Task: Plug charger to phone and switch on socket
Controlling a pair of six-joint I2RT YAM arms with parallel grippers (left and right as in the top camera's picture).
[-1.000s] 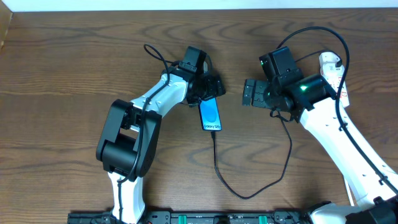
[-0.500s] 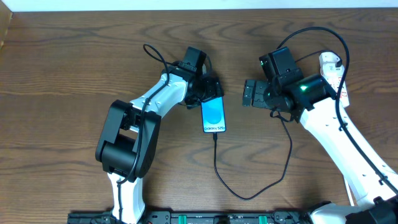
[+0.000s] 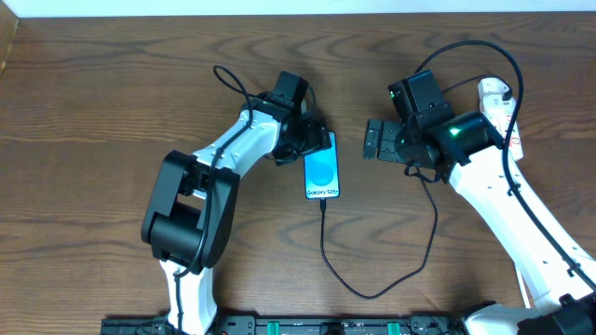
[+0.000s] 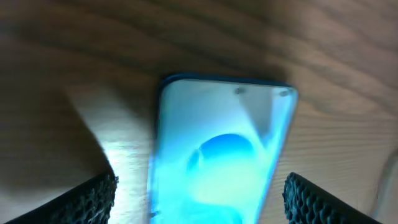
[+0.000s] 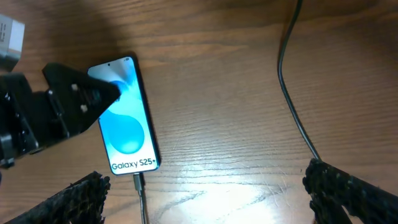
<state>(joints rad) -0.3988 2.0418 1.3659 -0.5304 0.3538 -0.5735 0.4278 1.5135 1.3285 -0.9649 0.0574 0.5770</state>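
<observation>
The phone (image 3: pixel 322 173) lies flat on the table, blue screen up, with the charger (image 3: pixel 323 244) plug tip in its bottom end. The thin black cable loops toward the front and back up under the right arm. My left gripper (image 3: pixel 313 140) is open and straddles the phone's top end; in the left wrist view the phone (image 4: pixel 217 149) lies between the spread fingers (image 4: pixel 208 202) without touching them. My right gripper (image 3: pixel 377 140) is open and empty, right of the phone. The right wrist view shows the phone (image 5: pixel 127 124) and plug tip (image 5: pixel 138 182) beyond its fingers (image 5: pixel 211 199). The socket (image 3: pixel 496 95) is mostly in view beyond the right arm.
A black cable (image 5: pixel 293 93) runs across the wood on the right of the right wrist view. The left arm's black gripper body (image 5: pixel 56 115) sits over the phone's top left corner. Thicker robot cables arc above the right arm (image 3: pixel 470 46).
The phone has shifted slightly right and straightened, with the plug still in it. The left gripper moved a little with it. The right arm has not moved.
</observation>
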